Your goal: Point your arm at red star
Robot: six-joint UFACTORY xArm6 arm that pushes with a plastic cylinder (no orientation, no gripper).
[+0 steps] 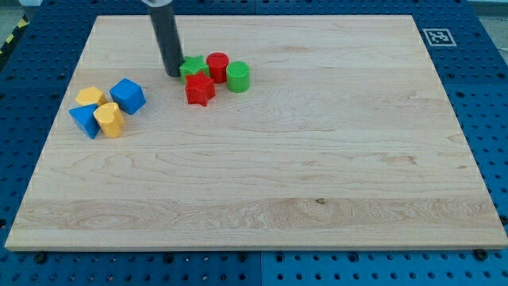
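Note:
The red star [199, 89] lies on the wooden board [317, 159] near the view's top, left of centre. It touches a green star [191, 68] above it. A red cylinder [217, 66] and a green cylinder [237, 76] stand just to its upper right. My tip [172, 75] is at the end of the dark rod, just left of the green star and up-left of the red star, a short gap away from the red star.
At the view's left is a second cluster: a blue cube [127, 95], a yellow block [90, 97], a blue triangular block [83, 121] and a yellow heart-shaped block [109, 120]. A marker tag [436, 36] sits at the board's top right corner.

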